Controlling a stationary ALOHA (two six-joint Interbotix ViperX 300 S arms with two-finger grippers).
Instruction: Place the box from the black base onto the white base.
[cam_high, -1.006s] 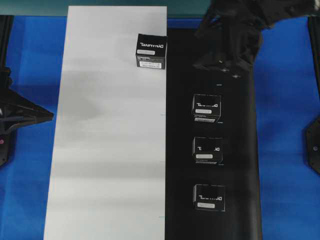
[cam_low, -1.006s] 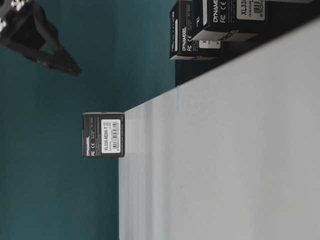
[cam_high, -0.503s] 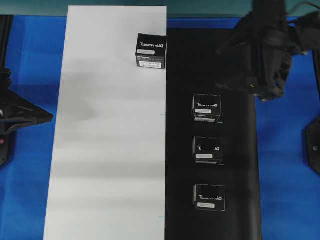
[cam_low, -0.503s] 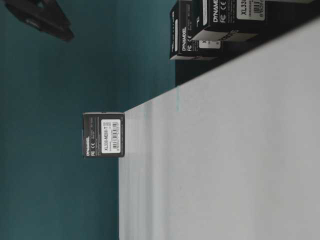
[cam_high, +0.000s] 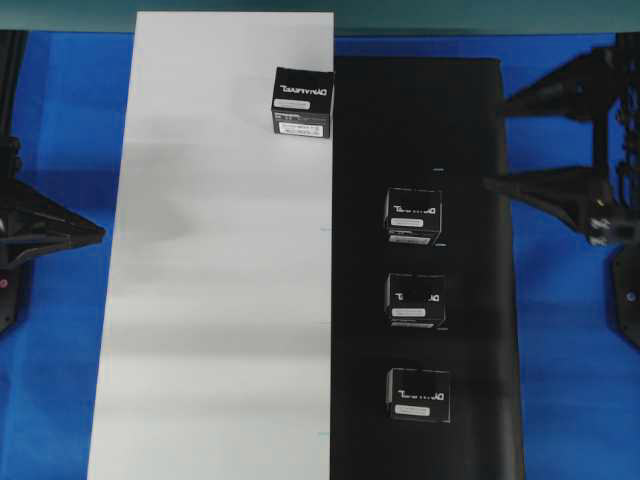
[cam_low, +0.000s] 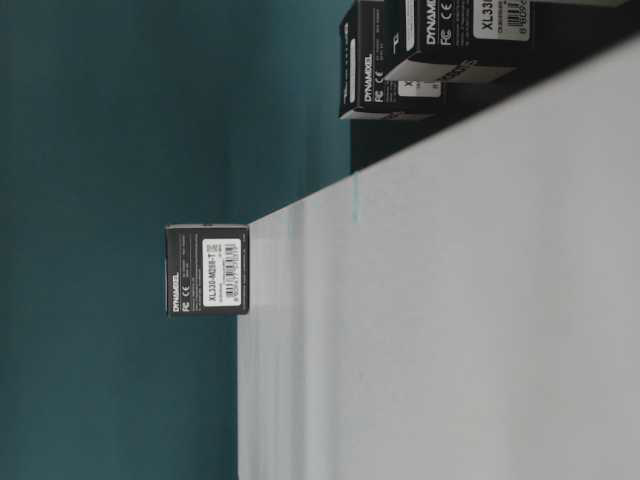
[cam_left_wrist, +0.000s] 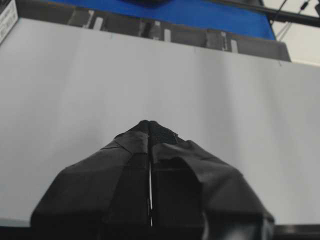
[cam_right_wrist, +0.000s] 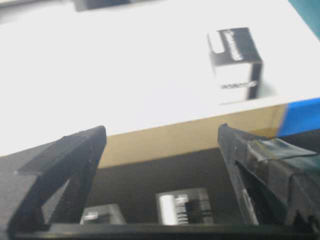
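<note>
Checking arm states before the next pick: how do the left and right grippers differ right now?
1. The left gripper is shut, fingertips pressed together; the right gripper is wide open and empty.
2. The left gripper sits at the outer edge of the white base; the right gripper sits at the outer edge of the black base.
Shared: neither holds or touches a box, and both have black fingers.

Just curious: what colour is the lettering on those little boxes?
White lettering on the black boxes, clearest in the overhead view.
</note>
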